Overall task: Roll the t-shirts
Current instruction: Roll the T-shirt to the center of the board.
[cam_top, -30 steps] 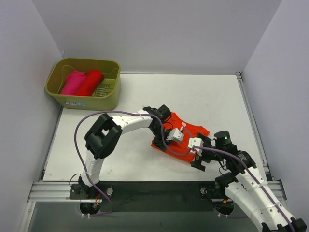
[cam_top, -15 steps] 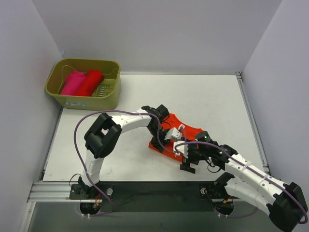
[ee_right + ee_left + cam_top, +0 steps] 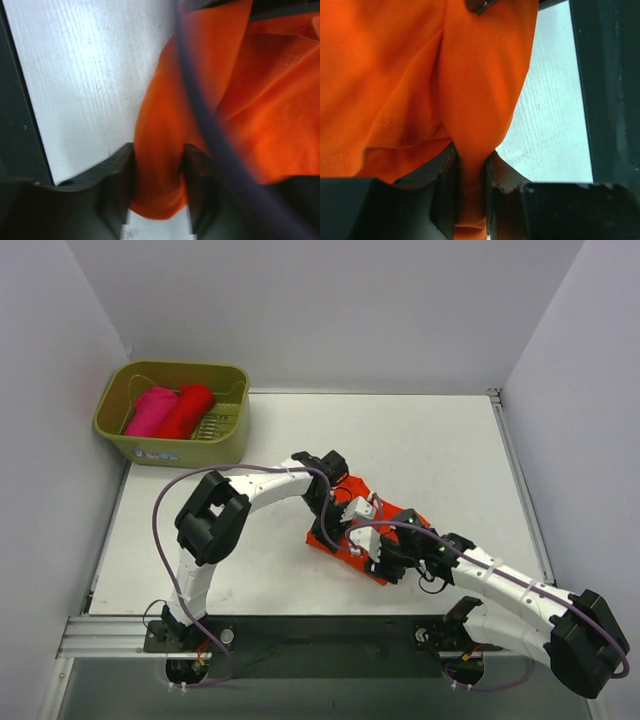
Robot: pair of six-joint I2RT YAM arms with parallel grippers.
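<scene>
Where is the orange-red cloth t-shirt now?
Top view: the orange-red t-shirt lies on the white table, right of centre, pinched by left gripper and right gripper.

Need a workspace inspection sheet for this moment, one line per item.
Surface: white table, no spills seen.
Job's things: orange-red t-shirt bunched near centre; red t-shirt and magenta t-shirt rolled in olive basket.
Clutter: nothing seen.
Pincers: left pincer and right pincer each pinch a fold of that shirt.
Cables: purple cables loop along both arms.
Surroundings: plain walls on three sides.
</scene>
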